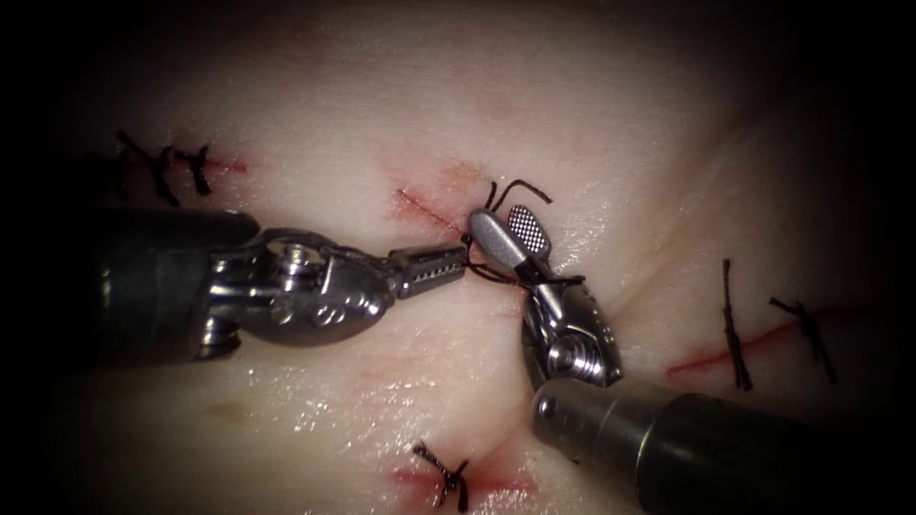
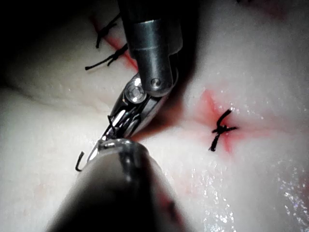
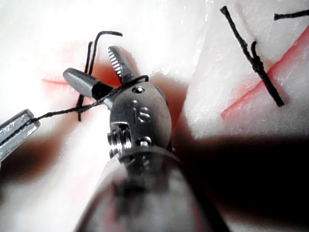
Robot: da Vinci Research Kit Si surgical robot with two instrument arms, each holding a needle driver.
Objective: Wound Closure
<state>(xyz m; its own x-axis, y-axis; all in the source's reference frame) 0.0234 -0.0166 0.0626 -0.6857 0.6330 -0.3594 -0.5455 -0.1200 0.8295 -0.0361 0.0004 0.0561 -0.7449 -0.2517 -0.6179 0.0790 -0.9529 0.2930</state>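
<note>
Endoscope view | L gripper (image 1: 448,265) clamped on thread (image 1: 496,277) at the cut (image 1: 425,208) | R gripper (image 1: 510,234) spread wide, holds nothing, thread draped over it | tissue (image 1: 572,114) | needle: can't tell

Pale tissue (image 1: 611,124) is showing red fluid (image 1: 425,205); black thread (image 1: 520,186); silver right tool (image 1: 515,234), jaw face seemingly cross-hatched.
</note>
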